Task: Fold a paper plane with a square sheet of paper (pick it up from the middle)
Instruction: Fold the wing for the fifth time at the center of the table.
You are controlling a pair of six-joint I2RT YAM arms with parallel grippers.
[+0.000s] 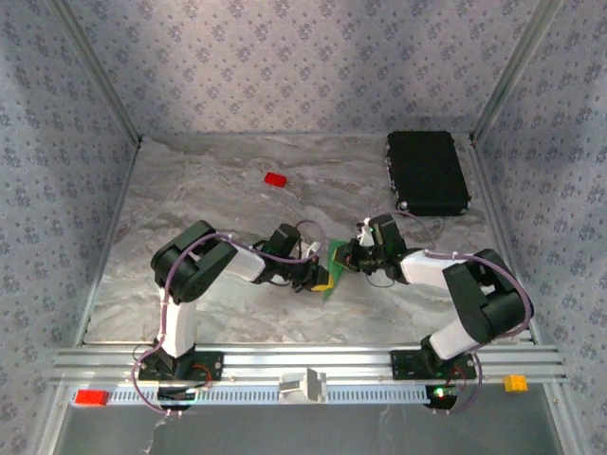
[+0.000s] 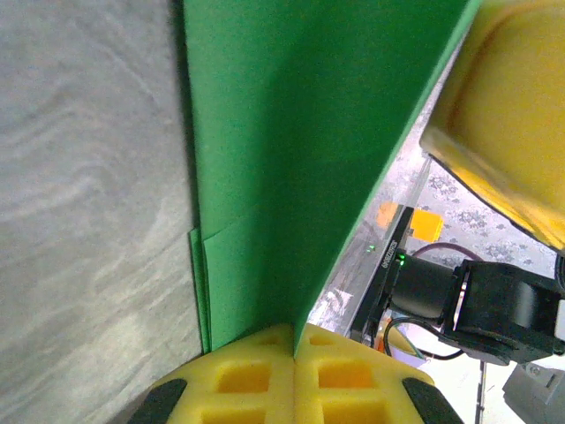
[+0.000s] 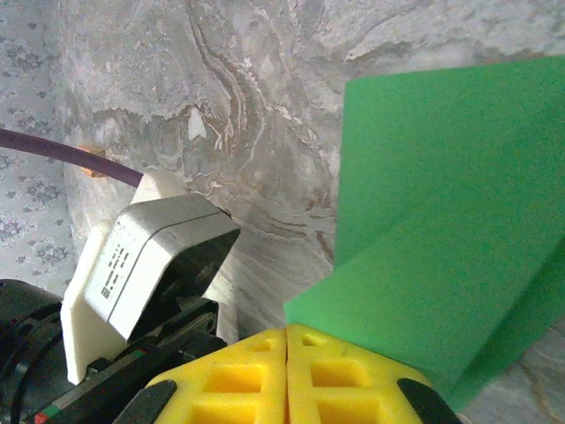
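The bright green sheet of paper is folded into layers and hangs between both grippers above the middle of the table. My left gripper is shut on one edge; in the left wrist view the paper rises straight out of the seam between the yellow pads of that gripper. My right gripper pinches the opposite side. In the right wrist view its pads are pressed together, the gripper holding a corner of the folded paper.
A small red block lies at the back centre, and a black rectangular case at the back right. On the front rail sit a red block, a white clip and an orange block. Patterned walls enclose the table.
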